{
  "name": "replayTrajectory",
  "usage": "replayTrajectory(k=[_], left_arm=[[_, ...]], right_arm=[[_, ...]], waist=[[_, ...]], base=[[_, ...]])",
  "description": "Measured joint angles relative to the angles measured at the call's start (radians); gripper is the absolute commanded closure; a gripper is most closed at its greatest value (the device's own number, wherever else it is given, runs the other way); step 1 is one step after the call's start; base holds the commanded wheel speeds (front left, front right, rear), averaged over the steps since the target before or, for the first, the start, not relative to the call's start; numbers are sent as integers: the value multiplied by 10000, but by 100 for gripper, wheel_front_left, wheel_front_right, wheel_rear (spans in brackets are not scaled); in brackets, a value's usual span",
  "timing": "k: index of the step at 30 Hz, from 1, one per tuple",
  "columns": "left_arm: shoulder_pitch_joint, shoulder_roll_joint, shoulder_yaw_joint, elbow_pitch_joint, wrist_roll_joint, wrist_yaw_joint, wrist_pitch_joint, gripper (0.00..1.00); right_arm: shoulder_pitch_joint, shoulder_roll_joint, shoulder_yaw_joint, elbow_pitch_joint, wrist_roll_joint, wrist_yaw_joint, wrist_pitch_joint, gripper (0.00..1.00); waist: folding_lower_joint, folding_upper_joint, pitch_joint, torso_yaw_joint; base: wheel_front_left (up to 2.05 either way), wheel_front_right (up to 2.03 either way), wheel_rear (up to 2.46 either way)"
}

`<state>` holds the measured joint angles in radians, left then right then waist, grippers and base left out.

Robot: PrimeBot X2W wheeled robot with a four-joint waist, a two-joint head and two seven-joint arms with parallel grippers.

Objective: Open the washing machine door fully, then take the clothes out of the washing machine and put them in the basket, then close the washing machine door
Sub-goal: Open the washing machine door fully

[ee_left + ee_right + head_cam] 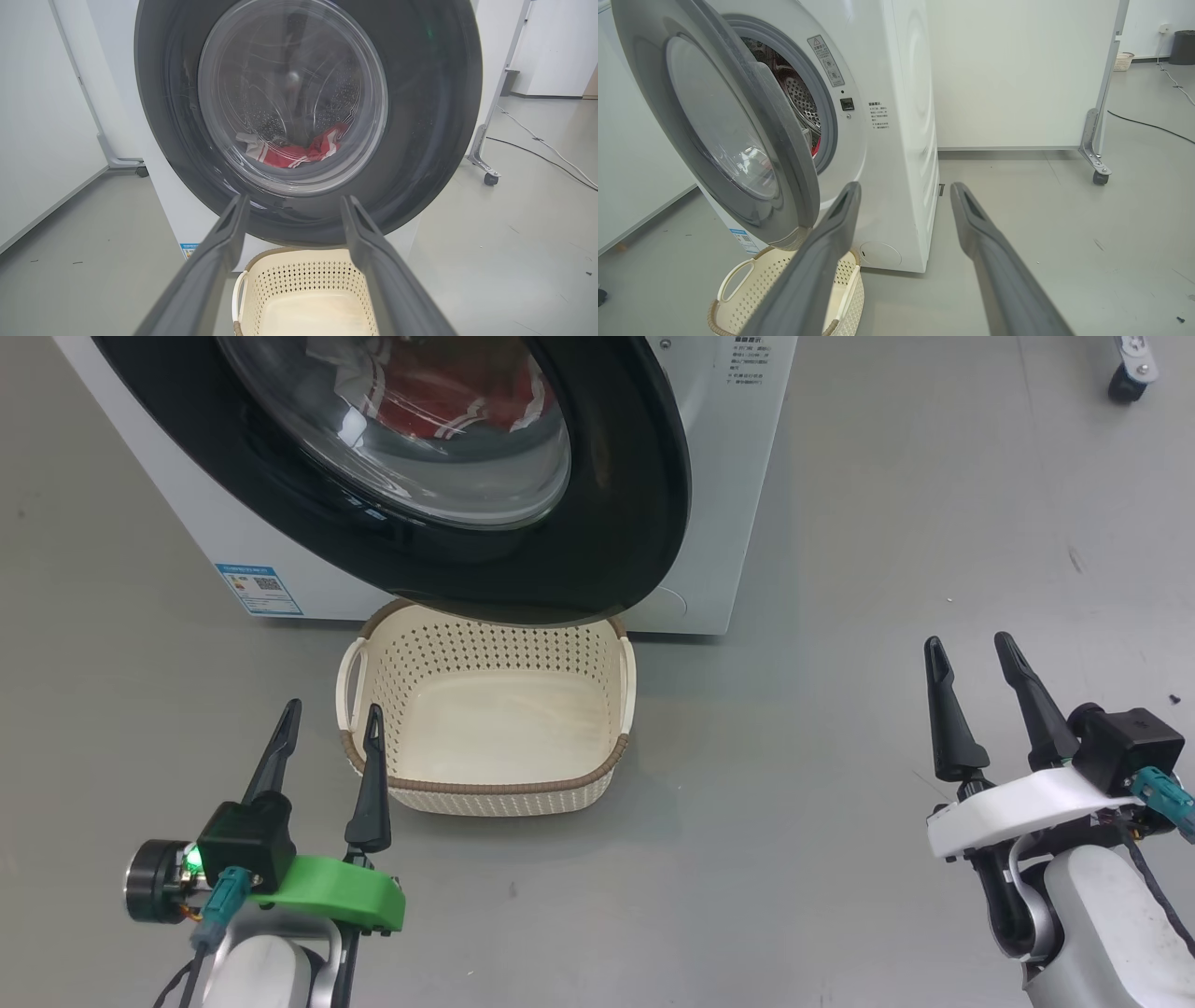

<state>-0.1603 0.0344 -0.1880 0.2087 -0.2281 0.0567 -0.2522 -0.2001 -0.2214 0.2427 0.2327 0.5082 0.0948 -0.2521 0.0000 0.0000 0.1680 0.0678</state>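
The white washing machine (pixel 719 476) stands at the top of the head view. Its glossy black door (pixel 616 523) hangs partly ajar, swung out over the far rim of the cream basket (pixel 485 793) on the floor. Red clothes (pixel 439 406) with white stripes show through the door's glass window, low in the drum. My left gripper (pixel 332 721) is open at the basket's left side, empty. My right gripper (pixel 971 649) is open far to the right, empty. In the right wrist view the door (pixel 752 140) stands out from the drum opening above the basket (pixel 738 303).
A wheeled frame leg (pixel 1097 158) and a cable (pixel 1148 126) lie to the right of the washing machine (pixel 896 140). A white partition (pixel 42 116) runs along the left. Grey floor (pixel 840 803) spreads between the basket and my right gripper.
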Motion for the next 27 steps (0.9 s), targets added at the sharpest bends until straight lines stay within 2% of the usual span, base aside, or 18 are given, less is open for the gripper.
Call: replayTrajectory(k=[15,16,17,18,27], left_arm=[[0,0,-71,-2,-2,-15,2,0],[0,0,-79,-2,-2,-15,0,0],[1,0,-92,-10,-2,-15,0,0],[1,0,-111,-23,-2,-17,0,0],[-1,0,-368,-151,-8,-90,0,0]], right_arm=[[33,17,-105,-58,-96,84,0,0],[33,15,-100,-59,-98,88,-2,6],[34,15,-94,-59,-96,96,0,73],[34,12,-90,-59,-96,96,0,100],[-79,-276,-15,-102,-96,176,0,100]], waist=[[0,0,66,16],[0,0,77,20],[0,0,94,25],[0,0,120,31],[0,0,411,167]], base=[[0,0,0],[0,0,0],[0,0,0],[0,0,0],[0,0,0]])
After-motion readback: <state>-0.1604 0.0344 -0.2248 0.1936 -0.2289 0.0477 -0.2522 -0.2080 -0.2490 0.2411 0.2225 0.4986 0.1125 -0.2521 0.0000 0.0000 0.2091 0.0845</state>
